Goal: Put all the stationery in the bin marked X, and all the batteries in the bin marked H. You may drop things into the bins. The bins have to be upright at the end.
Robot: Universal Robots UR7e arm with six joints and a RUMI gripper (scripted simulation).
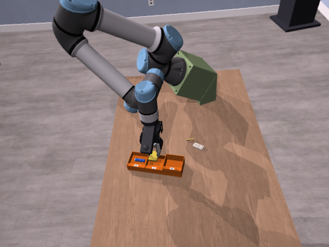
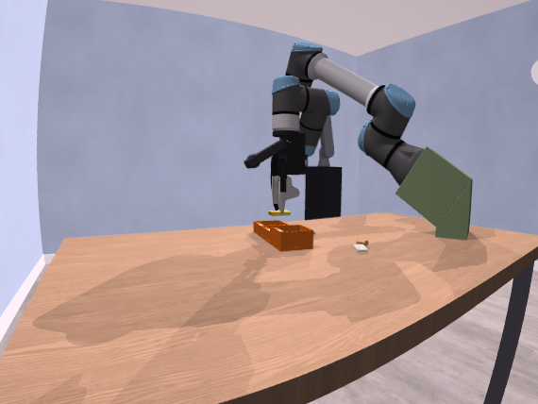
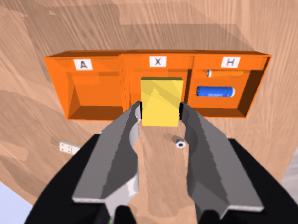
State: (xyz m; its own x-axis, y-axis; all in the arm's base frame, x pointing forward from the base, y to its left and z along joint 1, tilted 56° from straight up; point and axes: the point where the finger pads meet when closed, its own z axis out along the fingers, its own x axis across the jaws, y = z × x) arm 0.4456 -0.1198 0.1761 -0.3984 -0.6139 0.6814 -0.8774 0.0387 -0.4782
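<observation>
My gripper point(image 1: 154, 154) point(image 2: 279, 210) point(image 3: 160, 103) is shut on a yellow sticky-note pad point(image 1: 153, 156) point(image 2: 273, 213) point(image 3: 161, 102) and holds it just above the bin marked X point(image 3: 135, 62), the middle of three joined orange bins. The bin marked H point(image 3: 199, 110) point(image 1: 129, 168) holds a blue battery point(image 1: 139, 160) point(image 3: 215, 92) and a thin orange battery point(image 3: 226, 73). The bin marked A point(image 3: 95, 92) point(image 1: 175, 162) point(image 2: 296, 240) is empty. All three bins stand upright.
A white domino point(image 1: 198, 146) point(image 2: 361, 248) point(image 3: 68, 148) lies beside a small brass-coloured piece point(image 1: 189, 139) point(image 2: 362, 242) on the robot's side of the bins. A small metal nut point(image 3: 180, 144) lies near the bins, below X and H in the wrist view.
</observation>
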